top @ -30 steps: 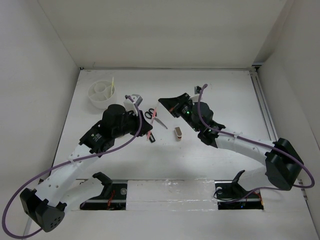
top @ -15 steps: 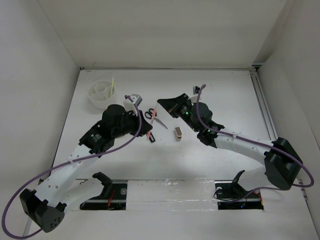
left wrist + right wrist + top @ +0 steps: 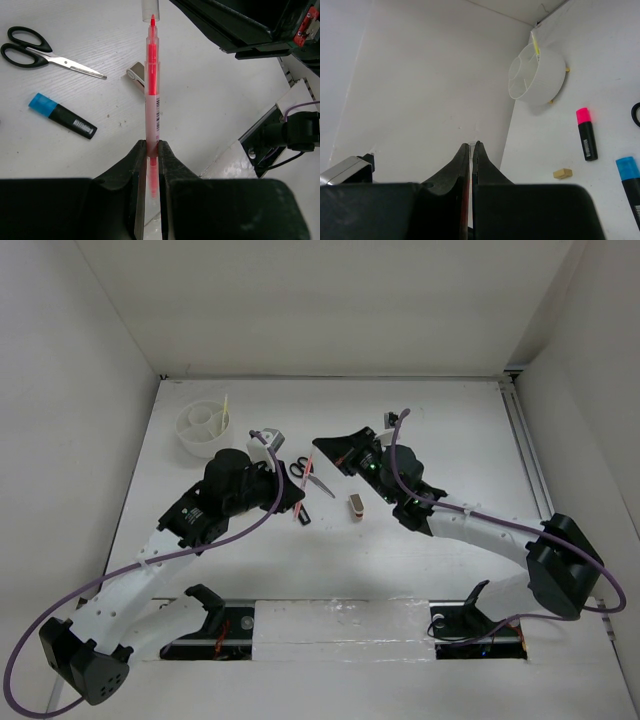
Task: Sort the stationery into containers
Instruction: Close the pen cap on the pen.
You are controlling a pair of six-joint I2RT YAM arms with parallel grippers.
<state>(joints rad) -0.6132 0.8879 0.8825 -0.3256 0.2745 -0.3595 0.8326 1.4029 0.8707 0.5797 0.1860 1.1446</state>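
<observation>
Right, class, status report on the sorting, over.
Left claw shut on pink pen. Right claw shut, crowding pen tip. Tub holds a yellow pencil.

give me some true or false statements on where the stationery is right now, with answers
1. The left gripper is shut on the pink pen. True.
2. The scissors lie in the white tub. False: they lie flat on the table, outside the tub.
3. A yellow pencil stands in the tub. True.
4. The right gripper holds the blue highlighter. False: that highlighter lies on the table.
5. The pink highlighter lies on the table, outside the tub. True.
</observation>
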